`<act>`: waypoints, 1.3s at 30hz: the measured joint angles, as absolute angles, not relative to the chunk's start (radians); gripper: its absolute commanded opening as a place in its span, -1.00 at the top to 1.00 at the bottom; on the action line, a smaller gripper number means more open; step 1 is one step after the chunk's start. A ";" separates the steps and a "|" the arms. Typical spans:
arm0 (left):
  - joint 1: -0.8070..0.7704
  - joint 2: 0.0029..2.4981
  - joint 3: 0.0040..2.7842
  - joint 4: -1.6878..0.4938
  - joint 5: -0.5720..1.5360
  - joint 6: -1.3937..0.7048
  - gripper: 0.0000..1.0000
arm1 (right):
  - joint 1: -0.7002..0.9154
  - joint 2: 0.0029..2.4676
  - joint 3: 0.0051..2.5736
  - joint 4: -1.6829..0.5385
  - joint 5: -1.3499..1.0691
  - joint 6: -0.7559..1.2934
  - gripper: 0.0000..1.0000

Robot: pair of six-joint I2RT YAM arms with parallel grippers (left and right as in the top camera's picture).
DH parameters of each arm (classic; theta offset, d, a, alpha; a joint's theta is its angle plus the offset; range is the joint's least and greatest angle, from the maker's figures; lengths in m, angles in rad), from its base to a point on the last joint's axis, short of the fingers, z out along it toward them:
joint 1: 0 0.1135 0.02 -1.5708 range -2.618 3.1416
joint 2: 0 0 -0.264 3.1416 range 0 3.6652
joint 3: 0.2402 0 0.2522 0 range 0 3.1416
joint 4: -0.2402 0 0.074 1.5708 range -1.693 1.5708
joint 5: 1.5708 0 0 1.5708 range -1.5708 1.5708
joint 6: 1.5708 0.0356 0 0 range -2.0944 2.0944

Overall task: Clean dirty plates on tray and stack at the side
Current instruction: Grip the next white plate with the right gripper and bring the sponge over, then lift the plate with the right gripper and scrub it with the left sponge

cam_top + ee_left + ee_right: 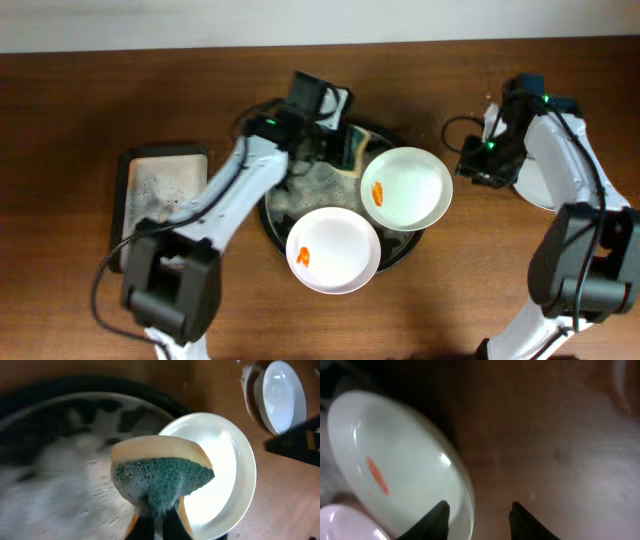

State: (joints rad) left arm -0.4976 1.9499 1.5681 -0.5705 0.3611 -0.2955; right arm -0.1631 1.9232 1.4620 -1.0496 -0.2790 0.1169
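Observation:
The round black tray (272, 222) holds foam and two dirty plates. A pale grey-blue plate (412, 190) with an orange smear lies at its right, and a white plate (335, 250) with an orange smear at its front. A third white plate (538, 185) lies on the wood at the right, partly behind my right arm. My left gripper (345, 150) (160, 521) is shut on a foamy yellow-green sponge (161, 472) over the tray's far side. My right gripper (478, 166) (479, 519) is open and empty at the pale plate's (395, 467) right rim.
A rectangular dark sponge tray (160, 190) with foam stands at the left. In the left wrist view the tray's black rim (75, 385), the pale plate (225, 465) and the side plate (280, 395) show. Bare wood lies between tray and side plate.

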 measured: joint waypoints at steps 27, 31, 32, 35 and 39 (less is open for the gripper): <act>-0.603 2.040 1.568 -0.488 0.359 -0.451 0.99 | -0.163 1.929 1.275 -0.863 -0.404 0.235 0.92; -0.603 2.041 1.568 -0.485 0.342 -0.451 1.00 | -0.142 1.928 1.282 -0.916 -0.328 0.232 0.92; -0.603 2.041 1.568 -0.485 0.340 -0.451 0.99 | -0.132 1.923 1.291 -0.933 -0.303 0.231 0.92; -0.603 2.041 1.568 -0.485 0.340 -0.451 0.99 | -0.072 1.893 1.353 -0.994 -0.179 0.231 0.92; -0.603 2.041 1.568 -0.485 0.340 -0.451 0.99 | 0.006 1.884 1.377 -1.000 -0.060 0.235 0.92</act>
